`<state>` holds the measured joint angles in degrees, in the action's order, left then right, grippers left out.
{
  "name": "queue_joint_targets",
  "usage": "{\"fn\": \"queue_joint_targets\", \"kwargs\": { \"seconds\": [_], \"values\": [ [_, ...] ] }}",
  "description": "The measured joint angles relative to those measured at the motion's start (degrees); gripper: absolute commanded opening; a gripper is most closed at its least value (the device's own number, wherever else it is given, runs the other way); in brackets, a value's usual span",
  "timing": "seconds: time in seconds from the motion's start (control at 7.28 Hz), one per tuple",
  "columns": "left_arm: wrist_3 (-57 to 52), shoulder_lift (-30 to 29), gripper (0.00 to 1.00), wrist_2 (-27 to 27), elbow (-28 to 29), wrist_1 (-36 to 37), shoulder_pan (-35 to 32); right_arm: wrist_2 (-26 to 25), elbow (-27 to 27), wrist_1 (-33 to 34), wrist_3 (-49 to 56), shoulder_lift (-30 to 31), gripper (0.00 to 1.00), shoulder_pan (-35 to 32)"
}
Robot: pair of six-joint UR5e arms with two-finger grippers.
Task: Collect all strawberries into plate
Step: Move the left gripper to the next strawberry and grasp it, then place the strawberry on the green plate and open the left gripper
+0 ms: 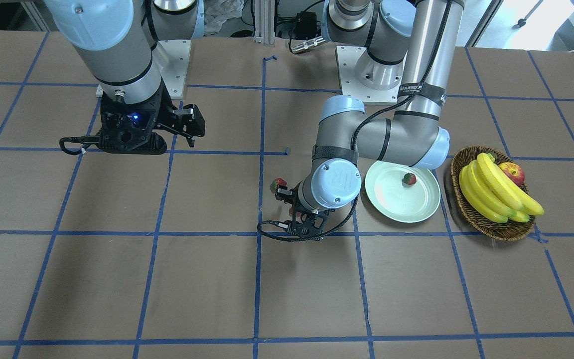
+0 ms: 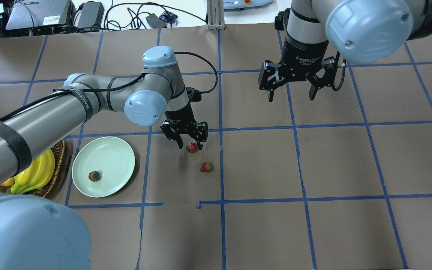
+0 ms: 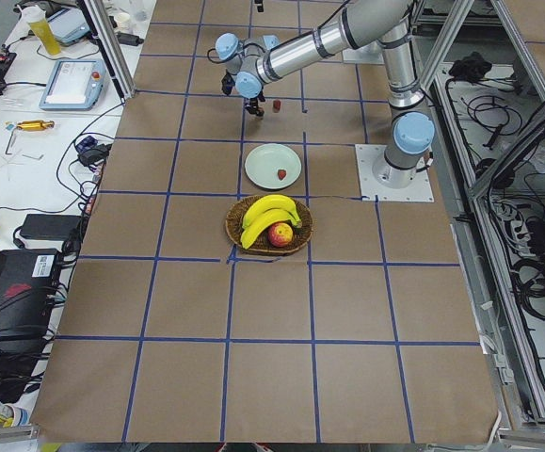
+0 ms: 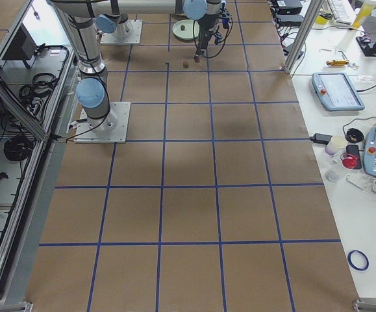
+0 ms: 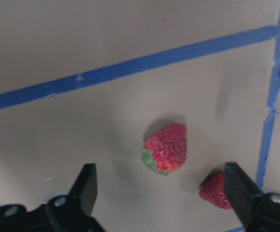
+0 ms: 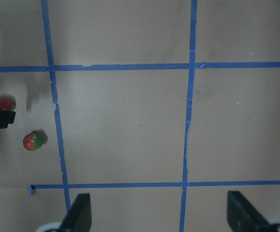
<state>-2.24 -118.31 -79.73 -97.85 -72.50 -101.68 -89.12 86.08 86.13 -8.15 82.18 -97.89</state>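
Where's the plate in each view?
Front-facing: plate right of centre.
Overhead: plate lower left.
Exterior left: plate upper centre.
Exterior right: plate at top edge, small.
Left wrist: absent.
Right wrist: absent.
Landmark: one strawberry lying on it.

wicker basket (image 1: 471,209), bananas (image 1: 496,192), apple (image 1: 512,173)

Arms (image 2: 32,123): silver-grey tubes, pale blue round caps (image 1: 336,182) with small screws
Cable (image 2: 207,60): black, under black straps (image 2: 13,144)
Left gripper (image 2: 191,145), right gripper (image 2: 291,98): black
Bases (image 1: 345,75): white plates
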Motion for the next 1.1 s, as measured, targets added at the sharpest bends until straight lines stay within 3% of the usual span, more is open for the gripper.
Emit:
{"fn": "queue_joint_targets", "kwargs": {
  "seconds": [0.41,0.55,0.69,1.1],
  "values": [
    [-0.2,-1.3,0.53,0.0,0.0,0.6,-0.3,0.0,-0.1,0.1,0.0,0.0,1.00,0.1],
    [-0.4,-1.5,0.12,0.0,0.0,1.0,-0.4,0.0,-0.1,0.1,0.0,0.0,1.00,0.1],
    [-0.6,-1.6,0.00,-0.2,0.1,1.4,-0.4,0.0,-0.1,0.1,0.0,0.0,1.00,0.1],
    [-1.3,-0.1,0.00,-5.3,0.8,1.9,0.1,0.0,0.0,0.0,-0.1,-0.1,1.00,0.0]
  ]
}}
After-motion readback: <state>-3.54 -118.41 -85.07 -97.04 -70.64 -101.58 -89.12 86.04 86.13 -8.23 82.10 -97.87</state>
